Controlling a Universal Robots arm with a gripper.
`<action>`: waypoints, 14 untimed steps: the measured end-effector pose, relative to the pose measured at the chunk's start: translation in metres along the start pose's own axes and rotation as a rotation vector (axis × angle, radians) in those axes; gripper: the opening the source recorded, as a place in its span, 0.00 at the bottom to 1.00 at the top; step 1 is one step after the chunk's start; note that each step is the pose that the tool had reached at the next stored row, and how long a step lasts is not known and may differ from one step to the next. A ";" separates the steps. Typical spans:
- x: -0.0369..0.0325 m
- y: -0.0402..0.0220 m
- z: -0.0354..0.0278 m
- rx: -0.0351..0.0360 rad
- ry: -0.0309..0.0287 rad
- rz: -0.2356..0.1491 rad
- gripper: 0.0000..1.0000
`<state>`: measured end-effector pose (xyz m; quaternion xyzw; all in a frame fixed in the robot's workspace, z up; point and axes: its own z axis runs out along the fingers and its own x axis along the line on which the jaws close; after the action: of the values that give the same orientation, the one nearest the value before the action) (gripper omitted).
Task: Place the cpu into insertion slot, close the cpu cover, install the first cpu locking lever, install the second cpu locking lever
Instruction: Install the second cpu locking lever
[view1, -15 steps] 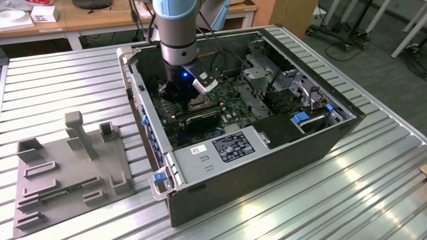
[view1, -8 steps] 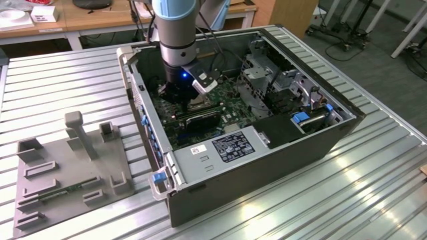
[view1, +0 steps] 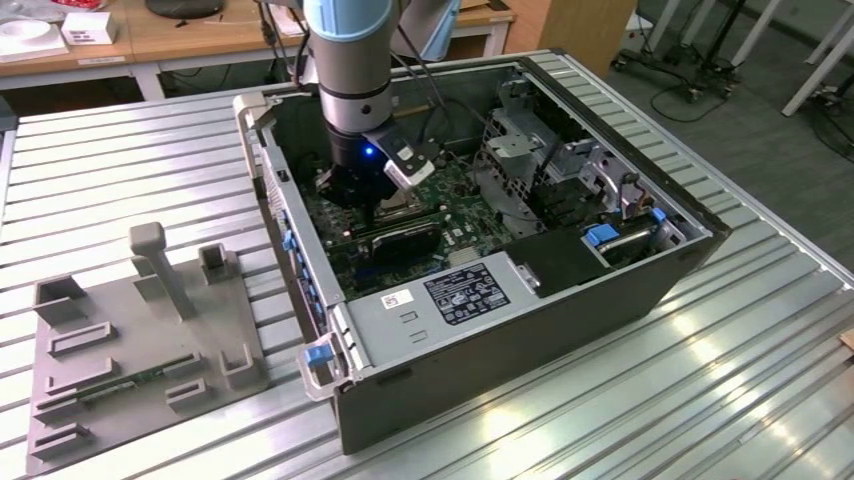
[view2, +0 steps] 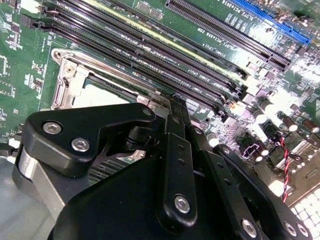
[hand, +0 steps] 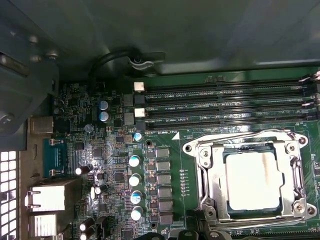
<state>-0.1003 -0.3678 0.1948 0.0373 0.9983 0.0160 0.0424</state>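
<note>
Ribbed metal tabletop (view1: 120, 160) carries an open computer case (view1: 534, 330) in the exterior view; the arm reaches down into it, its end effector (view1: 358, 195) low over the green motherboard (view1: 461, 200). In the second wrist view the end effector (view2: 167, 107) sits at the socket's edge, closed. In the first wrist view the cpu (hand: 252, 180) lies in the insertion slot (hand: 206, 187), the cpu cover (hand: 245, 147) down around it.

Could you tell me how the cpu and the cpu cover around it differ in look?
The cpu is a solid, flat, pale grey square; the cpu cover is a shiny silver frame with a square window. The cpu sits inside that window; the cpu cover rings it and is larger. Both are square, metallic and lie flat on the green motherboard.
</note>
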 end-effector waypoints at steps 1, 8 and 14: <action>0.0000 0.0000 0.0000 0.0004 -0.0001 0.000 0.11; 0.0000 0.0000 0.0001 0.0125 -0.0011 -0.001 0.11; 0.0000 0.0000 0.0000 0.0135 -0.0012 -0.001 0.11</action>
<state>-0.1003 -0.3678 0.1947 0.0371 0.9984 0.0092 0.0428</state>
